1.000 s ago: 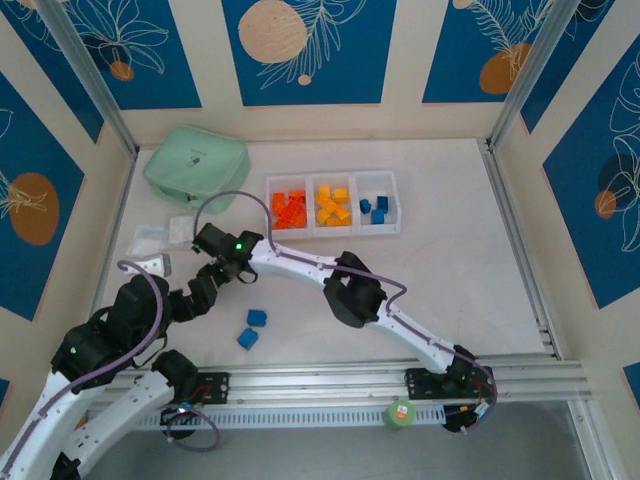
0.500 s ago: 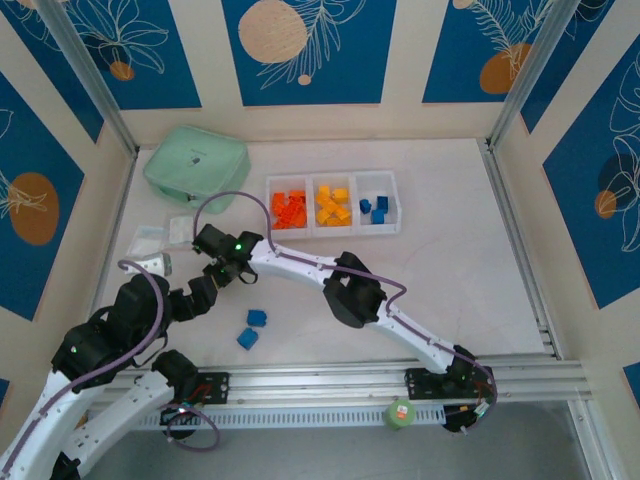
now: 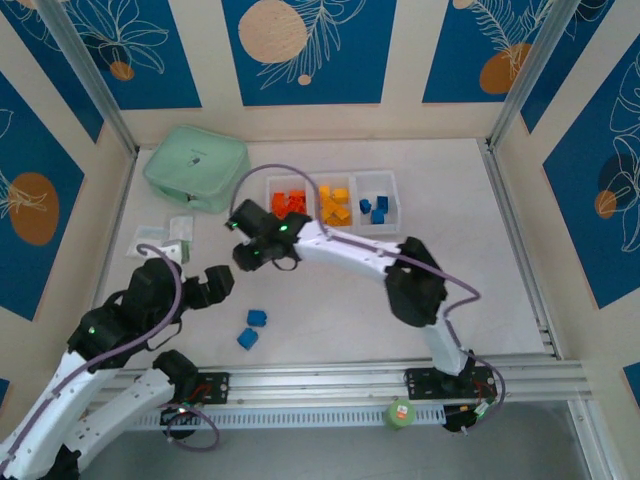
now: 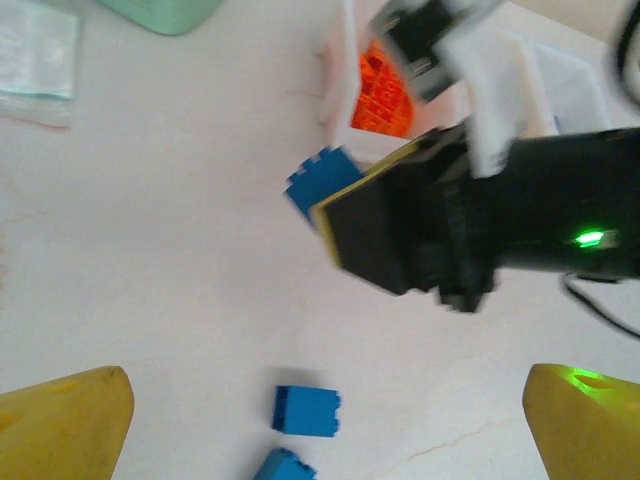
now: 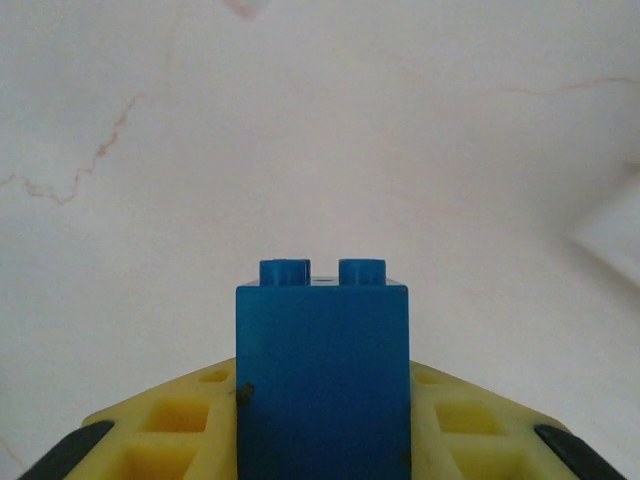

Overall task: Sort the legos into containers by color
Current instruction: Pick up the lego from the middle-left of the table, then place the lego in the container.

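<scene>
The table [image 3: 470, 240] carries a mint green zip case [image 3: 197, 165] in its far left corner. The containers [image 3: 356, 178] sit at the middle of its far edge, holding red-orange legos [image 3: 288, 206] in the left bin, yellow-orange legos [image 3: 333, 207] in the middle bin and blue legos [image 3: 375, 208] in the right bin. The right gripper [image 5: 322, 420], just in front of the left bin, pinches a blue brick [image 5: 322, 360] between its fingers. The left gripper [image 4: 320, 430] gapes wide near two loose blue bricks [image 3: 257, 318], which lie toward the table's front edge.

Top external view looks down from above the near edge over the whole surface [image 3: 480, 250]; both wrist views face it closely, sharing the gripped blue brick [image 5: 322, 380].
</scene>
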`<move>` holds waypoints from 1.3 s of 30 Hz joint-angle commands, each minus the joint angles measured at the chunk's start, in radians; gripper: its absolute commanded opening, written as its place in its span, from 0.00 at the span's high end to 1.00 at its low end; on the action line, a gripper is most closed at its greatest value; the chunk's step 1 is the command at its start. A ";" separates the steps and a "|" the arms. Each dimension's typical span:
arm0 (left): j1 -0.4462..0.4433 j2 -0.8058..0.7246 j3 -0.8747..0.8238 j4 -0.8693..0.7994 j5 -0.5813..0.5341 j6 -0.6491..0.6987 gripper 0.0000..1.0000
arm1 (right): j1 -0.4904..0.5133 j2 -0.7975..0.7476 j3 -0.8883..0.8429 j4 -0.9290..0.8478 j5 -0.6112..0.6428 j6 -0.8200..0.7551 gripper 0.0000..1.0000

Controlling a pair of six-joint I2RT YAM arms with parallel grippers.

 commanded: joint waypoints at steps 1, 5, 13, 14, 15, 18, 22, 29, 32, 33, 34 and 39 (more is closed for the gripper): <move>0.007 0.052 -0.034 0.155 0.115 0.019 0.01 | -0.073 -0.154 -0.135 0.033 0.003 0.067 0.71; 0.007 0.142 -0.048 0.271 0.192 0.019 0.01 | -0.191 -0.322 -0.295 0.005 0.033 0.122 0.71; 0.007 0.307 -0.044 0.464 0.268 0.030 0.01 | -0.495 -0.412 -0.405 -0.039 0.017 0.133 0.70; 0.007 0.323 -0.042 0.479 0.273 0.032 0.01 | -0.520 -0.396 -0.396 -0.041 0.021 0.125 0.70; 0.007 0.341 -0.039 0.494 0.275 0.032 0.01 | -0.545 -0.375 -0.381 -0.042 0.023 0.116 0.70; 0.007 0.388 -0.027 0.527 0.288 0.034 0.01 | -0.602 -0.292 -0.324 -0.038 0.039 0.096 0.71; 0.008 0.425 -0.019 0.550 0.295 0.026 0.01 | -0.654 -0.167 -0.213 -0.043 0.050 0.068 0.71; 0.010 0.444 -0.024 0.551 0.269 0.033 0.01 | -0.707 0.024 -0.029 -0.083 0.082 0.035 0.72; 0.010 0.448 -0.030 0.553 0.261 0.031 0.01 | -0.713 0.085 0.024 -0.094 0.101 0.020 0.72; 0.012 0.448 -0.032 0.554 0.261 0.031 0.01 | -0.715 0.102 0.041 -0.096 0.103 0.017 0.71; 0.012 0.450 -0.033 0.555 0.261 0.031 0.01 | -0.715 0.122 0.057 -0.096 0.100 0.011 0.71; 0.017 0.454 -0.026 0.541 0.261 0.037 0.01 | -0.718 0.180 0.123 -0.121 0.102 -0.006 0.63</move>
